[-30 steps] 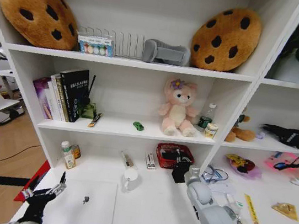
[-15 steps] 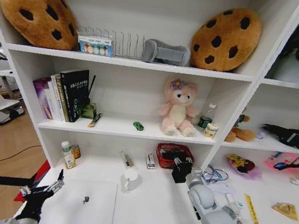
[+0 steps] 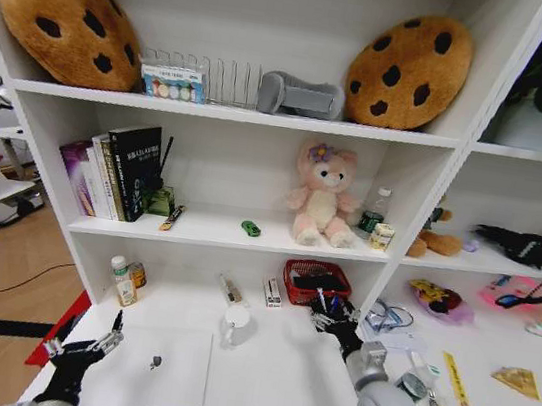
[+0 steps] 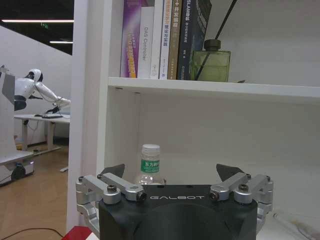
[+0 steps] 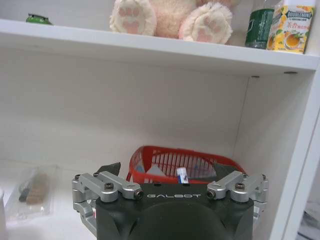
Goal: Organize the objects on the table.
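- Nearest to me, my left gripper (image 3: 81, 350) hangs well above the front left corner of the table (image 3: 274, 395), just beside the left edge of the laptop (image 3: 149, 368). Its fingers are spread wide with nothing between them; in the left wrist view the left gripper (image 4: 172, 176) shows the same open gap.
- The laptop lies closed and flat on the desk top, near the front edge.
- My right gripper (image 3: 333, 321) reaches out over the middle of the table, close in front of the red basket (image 3: 313, 278). From the right wrist view the right gripper (image 5: 167, 171) has its fingers apart and is holding nothing, with the red basket (image 5: 160, 157) straight ahead.
- Farther back on the left, the small bottle (image 3: 123, 281) with a white cap stands upright on the desk against the shelving; in the left wrist view the small bottle (image 4: 150, 165) sits just beyond my open left fingers.
- On the shelf above the desk, the green toy car (image 3: 250, 227) rests just left of the pink plush toy (image 3: 323, 194), and a pen (image 3: 172, 216) lies beside the books (image 3: 114, 171).
- Highest and farthest, two cookie cushions (image 3: 409, 66) lean on the top shelf.
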